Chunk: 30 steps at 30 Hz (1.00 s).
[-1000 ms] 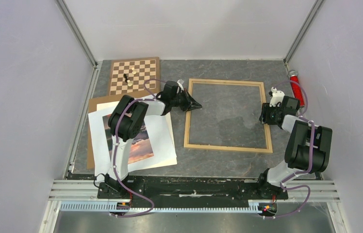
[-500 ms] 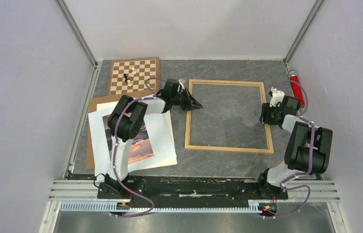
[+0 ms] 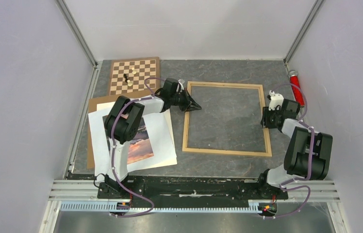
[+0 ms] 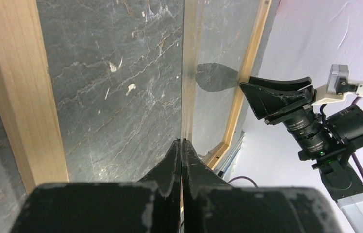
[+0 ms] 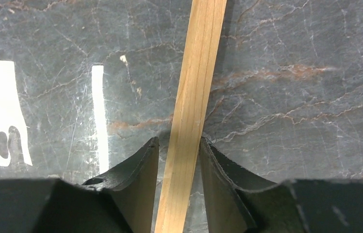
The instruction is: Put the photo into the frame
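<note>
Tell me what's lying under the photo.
White sheets lie under the photo, on a brown backing board. The left arm hides the photo's upper part.

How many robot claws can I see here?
2. The left gripper sits just inside the frame's left rail; the right gripper straddles its right rail. None seem hidden.

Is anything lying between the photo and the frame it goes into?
Nothing lies on the table strip between the photo and the frame. Seen from above, though, the left arm crosses over the photo's upper part, with the left gripper shut at the frame's left rail; the right gripper straddles the right rail.
</note>
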Each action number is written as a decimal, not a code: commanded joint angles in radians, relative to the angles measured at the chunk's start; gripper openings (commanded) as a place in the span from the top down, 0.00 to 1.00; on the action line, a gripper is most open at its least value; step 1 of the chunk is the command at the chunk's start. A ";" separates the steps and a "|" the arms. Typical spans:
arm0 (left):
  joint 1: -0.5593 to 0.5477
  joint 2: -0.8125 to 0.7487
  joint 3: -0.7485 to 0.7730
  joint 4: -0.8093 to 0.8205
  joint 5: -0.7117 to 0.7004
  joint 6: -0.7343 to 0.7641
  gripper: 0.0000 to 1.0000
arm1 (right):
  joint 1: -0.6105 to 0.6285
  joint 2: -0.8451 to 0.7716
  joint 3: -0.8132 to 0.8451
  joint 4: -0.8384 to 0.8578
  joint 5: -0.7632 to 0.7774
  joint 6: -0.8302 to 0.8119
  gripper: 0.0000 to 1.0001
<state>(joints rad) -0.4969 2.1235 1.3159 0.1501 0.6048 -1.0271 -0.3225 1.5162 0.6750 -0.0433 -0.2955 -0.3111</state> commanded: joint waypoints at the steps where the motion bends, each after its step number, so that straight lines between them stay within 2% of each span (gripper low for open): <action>1: -0.008 -0.070 -0.012 -0.083 0.028 0.105 0.98 | 0.013 -0.042 -0.049 -0.007 -0.046 -0.032 0.63; 12: -0.005 -0.134 -0.060 -0.235 0.005 0.259 0.98 | 0.035 -0.104 -0.149 0.014 -0.076 -0.063 0.67; 22: 0.002 -0.164 -0.093 -0.284 0.005 0.378 0.98 | 0.057 -0.103 -0.161 0.006 -0.101 -0.071 0.67; 30: 0.023 -0.130 -0.082 -0.327 0.010 0.442 0.98 | 0.064 -0.098 -0.167 -0.015 -0.094 -0.101 0.67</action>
<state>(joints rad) -0.4843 2.0090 1.2278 -0.1326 0.5861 -0.6746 -0.2768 1.4071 0.5426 0.0158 -0.3599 -0.3759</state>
